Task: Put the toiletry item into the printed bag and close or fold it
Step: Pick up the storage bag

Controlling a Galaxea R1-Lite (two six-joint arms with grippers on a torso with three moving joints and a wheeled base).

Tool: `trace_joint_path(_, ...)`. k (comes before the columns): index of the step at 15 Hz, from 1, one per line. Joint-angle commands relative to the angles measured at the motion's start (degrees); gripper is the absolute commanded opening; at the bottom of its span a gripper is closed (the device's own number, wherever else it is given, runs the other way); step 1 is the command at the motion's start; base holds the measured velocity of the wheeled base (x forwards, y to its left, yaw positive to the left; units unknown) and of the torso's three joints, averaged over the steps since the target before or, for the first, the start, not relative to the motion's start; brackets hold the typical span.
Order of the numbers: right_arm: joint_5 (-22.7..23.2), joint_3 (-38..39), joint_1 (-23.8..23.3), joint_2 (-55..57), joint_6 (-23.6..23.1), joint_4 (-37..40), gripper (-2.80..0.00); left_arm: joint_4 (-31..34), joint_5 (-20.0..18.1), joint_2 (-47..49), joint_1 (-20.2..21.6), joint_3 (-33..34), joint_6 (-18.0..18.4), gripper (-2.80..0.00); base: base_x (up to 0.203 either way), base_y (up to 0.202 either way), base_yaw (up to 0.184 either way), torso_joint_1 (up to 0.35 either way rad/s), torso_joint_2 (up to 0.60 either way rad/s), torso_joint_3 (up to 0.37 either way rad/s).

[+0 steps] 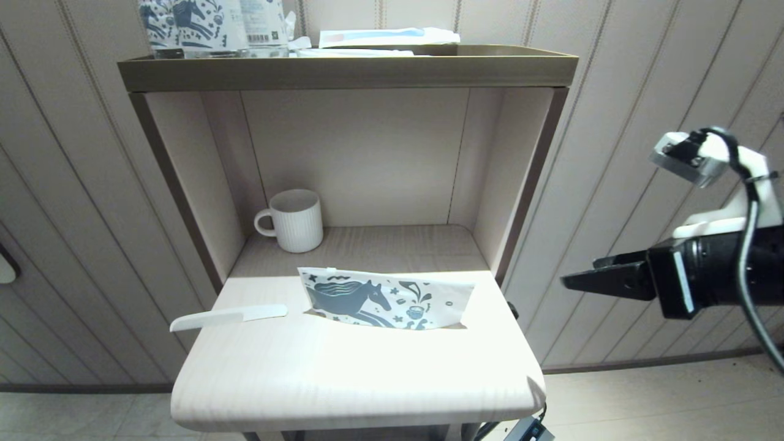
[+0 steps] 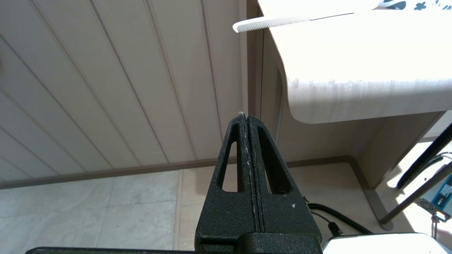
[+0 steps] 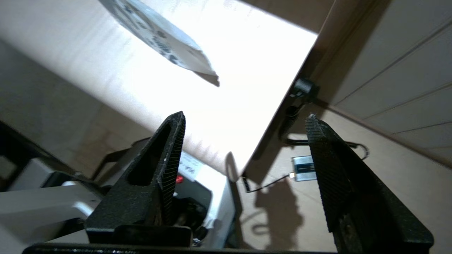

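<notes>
The toiletry item, a slim white comb [image 1: 228,316], lies flat near the left edge of the pale table top [image 1: 343,373], its tip sticking out past the edge [image 2: 272,23]. To its right lies the printed bag [image 1: 386,299], a white pouch with a teal horse, one corner lifted [image 3: 162,35]. My right gripper [image 1: 576,282] hovers off the table's right side, open and holding nothing [image 3: 245,116]. My left gripper [image 2: 246,118] is shut and empty, below table height off the front left corner, and out of the head view.
A white ribbed mug [image 1: 294,220] stands at the back left of the recess between the side walls. The upper shelf [image 1: 343,70] carries upright horse-printed packs [image 1: 184,24] and a blue-and-white packet [image 1: 386,37]. A small blue box [image 3: 303,168] with a cable lies on the floor.
</notes>
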Motion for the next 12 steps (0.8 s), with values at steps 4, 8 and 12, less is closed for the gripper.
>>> trace_joint_path(4,13.7,8.9,-4.2,5.2,-16.7,-15.7,0.0,0.2,0.0,0.0,0.0,0.0,0.1,-2.8,0.0,0.0,0.0,0.0,0.0,0.0)
trace_joint_path(8,29.2,14.4,-6.0,6.7,-21.7,-20.5,0.0,0.1,0.0,0.0,0.0,0.0,0.1,-2.8,0.0,0.0,0.0,0.0,0.0,0.0)
trace_joint_path(12,29.7,13.9,-6.1,12.4,-22.8,-21.4,0.0,0.1,0.0,0.0,0.0,0.0,0.0,-2.8,0.0,0.0,0.0,0.0,0.0,0.0)
